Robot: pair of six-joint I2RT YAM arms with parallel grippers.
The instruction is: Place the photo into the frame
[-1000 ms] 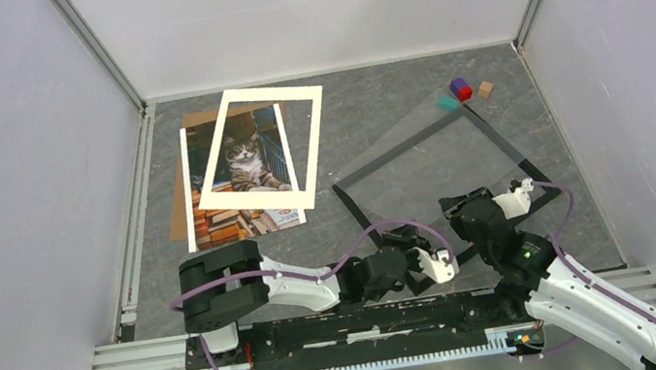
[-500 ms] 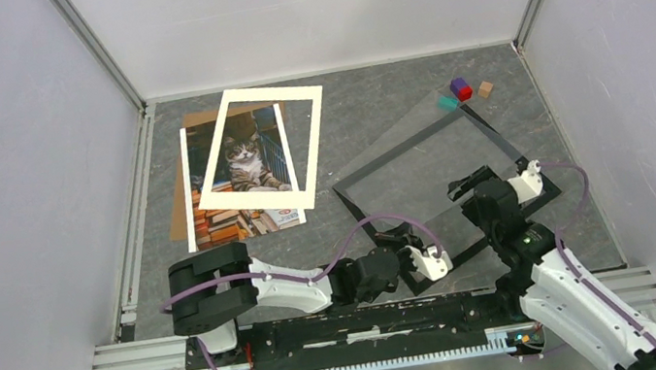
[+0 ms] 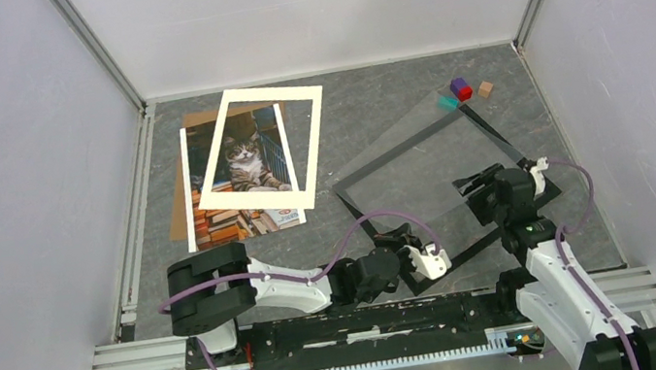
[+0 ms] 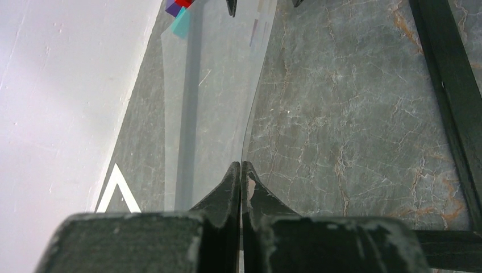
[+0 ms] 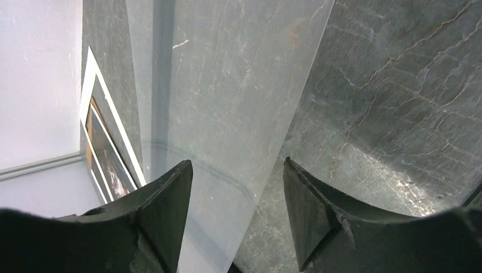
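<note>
Working on the clear sheet (image 3: 429, 165), not yet on the photo (image 3: 245, 163). Pinching the sheet's near edge in the left jaws, clenched hard with the thin plastic trapped in the seam between the two tips, most likely for keeping that edge raised and steady. Bowing upward from that pinch and running away ahead of the left jaws toward the small coloured blocks (image 3: 460, 89) at the far side.

Standing released at the right jaws, tips apart and straddling the sheet's right-hand edge without visibly pressing it, so grasping nothing there. Probably lining up for a second hold, guarding against a floppy sheet sagging and swinging from a single pinch.

Lying flat on the table (image 3: 370, 100) beneath and around both sets of jaws: the black frame (image 3: 398, 152), with the sheet slanting over its opening. Judging from that, handling the sheet either for seating it in the frame or for getting it out of the way.

Waiting well off to the far left of the left jaws: the photo, cat print face up, partly covered by the white mat (image 3: 271, 95) laid askew on it, and resting on the brown backing board (image 3: 179, 222). Touching neither set of jaws. Needing, by this reckoning, the sheet settled first, then a reach across to the left for the print.
</note>
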